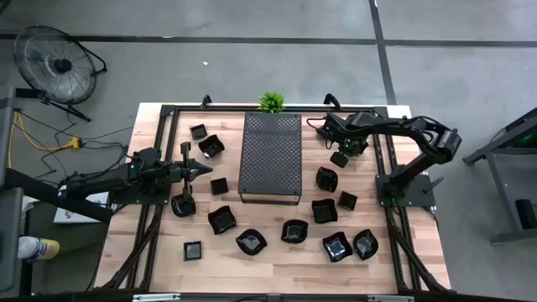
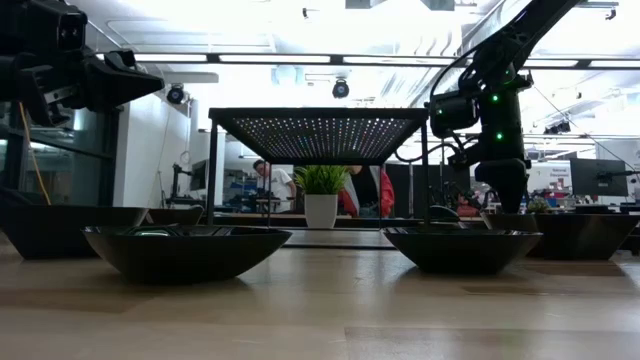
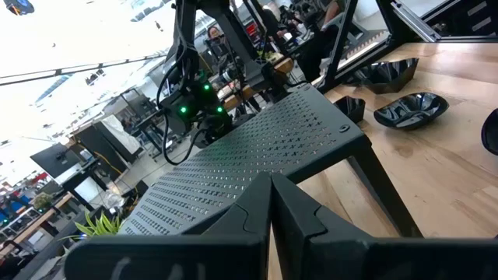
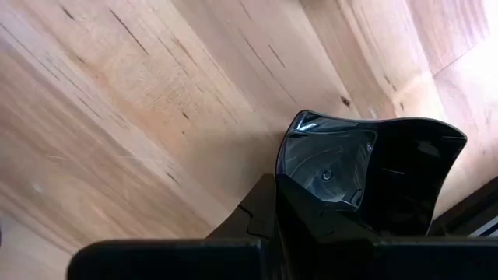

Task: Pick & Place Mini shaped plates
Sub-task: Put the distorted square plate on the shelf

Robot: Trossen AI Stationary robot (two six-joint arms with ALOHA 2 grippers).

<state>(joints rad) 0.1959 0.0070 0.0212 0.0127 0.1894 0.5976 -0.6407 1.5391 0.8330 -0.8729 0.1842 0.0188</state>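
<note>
Several mini shaped plates, small glossy black dishes, lie on the wooden table around the dark perforated tray (image 1: 270,157); among them are one (image 1: 326,179) right of the tray and one (image 1: 222,220) near its front left corner. My right gripper (image 4: 276,187) points down just right of the tray's far half and is shut on one black plate (image 4: 373,167). My left gripper (image 1: 210,168) hangs level above the table left of the tray, shut and holding nothing. My right gripper has the plate's rim (image 4: 289,159) pinched between its two fingers, at the edge nearest the wrist camera. The fingers come from above, pointing steeply down. The plate's hollow faces up, and it appears to sit on the table.
A small green plant (image 1: 271,102) stands at the tray's far edge. The tray stands raised on legs (image 2: 213,180), with room beneath it. A black frame (image 1: 382,180) runs along the table's sides. Bare wood lies in front of the near plates.
</note>
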